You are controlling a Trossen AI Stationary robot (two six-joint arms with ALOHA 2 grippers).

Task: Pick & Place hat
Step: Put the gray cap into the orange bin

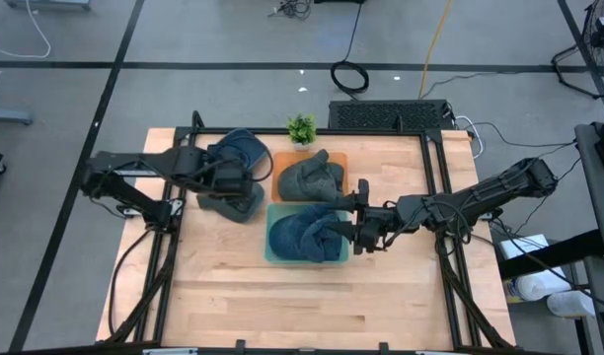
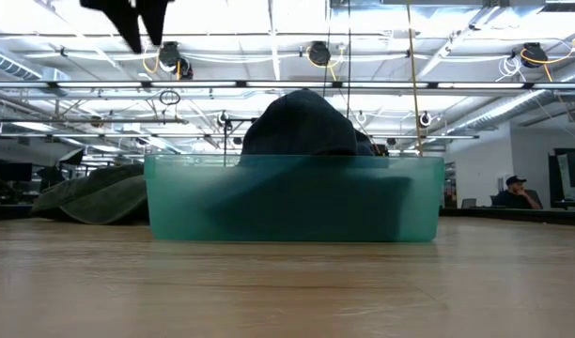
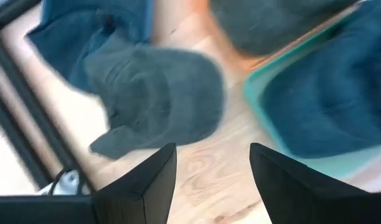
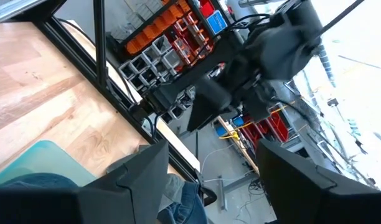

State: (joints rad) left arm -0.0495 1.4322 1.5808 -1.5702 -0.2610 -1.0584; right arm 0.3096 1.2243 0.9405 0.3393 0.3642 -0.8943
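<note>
Blue hat (image 1: 300, 235) lies in the teal bin (image 1: 274, 254) at table centre. High view: it fills most of the bin, crumpled. Low view: its crown (image 2: 302, 122) humps above the bin's translucent wall (image 2: 292, 202); nothing of the bin floor is visible here.

Right gripper (image 1: 347, 219) sits at the bin's right edge, over or against the hat; fingers spread, and the high view does not settle whether they touch cloth. Right wrist view: both fingers (image 4: 128, 180) wide apart, nothing between them, camera tilted toward the left arm (image 4: 265, 50) and shelving beyond, with a corner of bin and blue cloth near its fingers.

Grey hat (image 1: 310, 177) rests on the orange tray (image 1: 280, 163) just behind the bin. Low view does not show it clearly behind the bin.

Left gripper (image 1: 245, 183) hangs above another grey hat (image 1: 231, 202) on the bare table, left of the bin, with blue cloth (image 1: 241, 148) behind. Left wrist view: fingers (image 3: 147, 183) apart, empty, above that hat (image 3: 156, 99).

Small plant (image 1: 301, 128) at the table's back edge.
</note>
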